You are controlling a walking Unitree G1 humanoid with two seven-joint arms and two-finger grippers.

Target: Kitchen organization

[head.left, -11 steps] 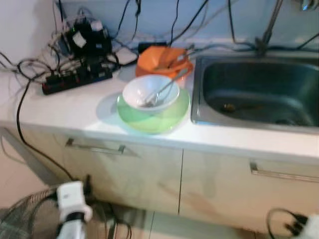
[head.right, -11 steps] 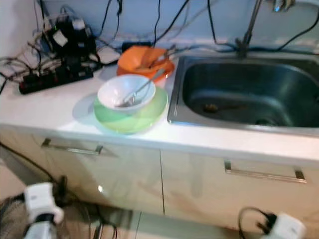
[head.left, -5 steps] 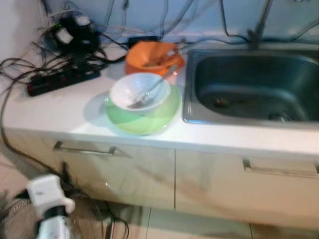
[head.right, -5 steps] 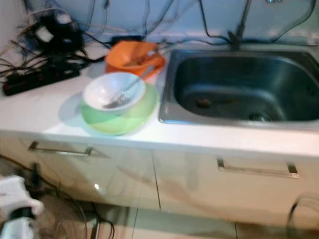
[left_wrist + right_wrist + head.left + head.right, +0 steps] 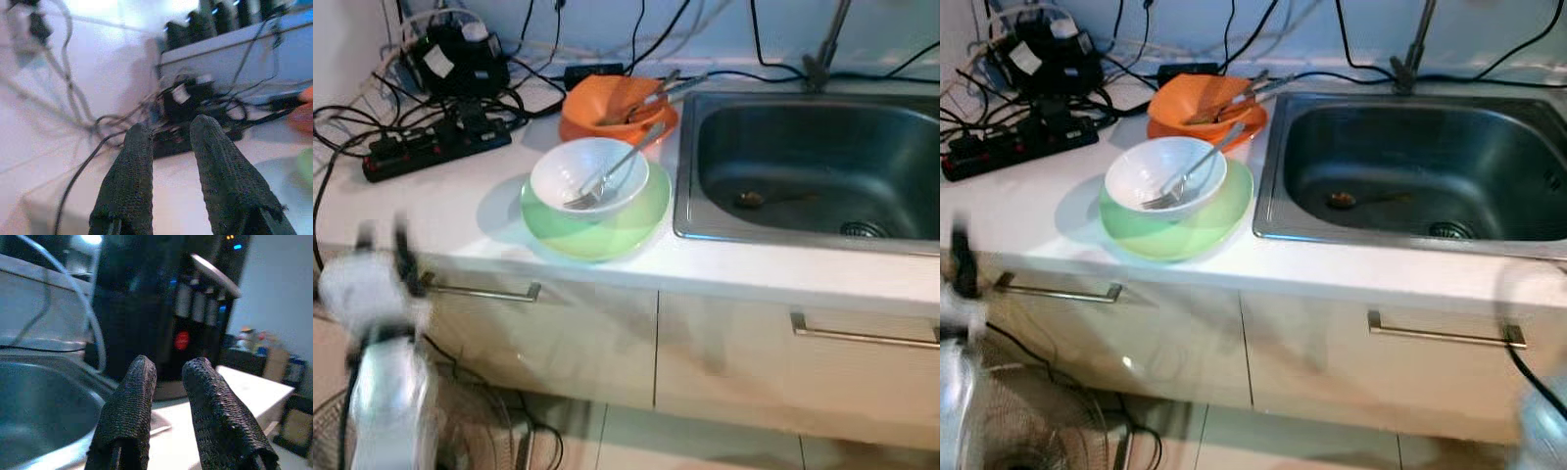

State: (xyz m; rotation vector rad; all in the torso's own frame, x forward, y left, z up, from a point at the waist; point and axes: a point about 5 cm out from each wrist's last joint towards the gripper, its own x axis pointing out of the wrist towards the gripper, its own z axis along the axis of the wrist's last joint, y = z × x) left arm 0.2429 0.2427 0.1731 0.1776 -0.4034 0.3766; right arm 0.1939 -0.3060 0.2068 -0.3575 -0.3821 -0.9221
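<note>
— What's just changed?

— Both arms have come up. The left pincer (image 5: 166,147) is now raised at about eight o'clock of the dishes, fingers slightly parted, holding nothing; the right pincer (image 5: 164,382) likewise, empty, off by the sink (image 5: 808,162).

— And the dishes?

— Untouched on the worktop (image 5: 450,211): white bowl (image 5: 589,176) with its fork (image 5: 607,176) inside, resting on the green plate (image 5: 597,220), orange bowl (image 5: 617,103) at twelve o'clock. I'd say a reach is only starting.

White bowl (image 5: 588,175) on green plate (image 5: 597,220); orange bowl (image 5: 615,101); white counter (image 5: 440,211); steel-grey sink (image 5: 808,166); black power strip (image 5: 435,147); beige cabinets (image 5: 607,343).
</note>
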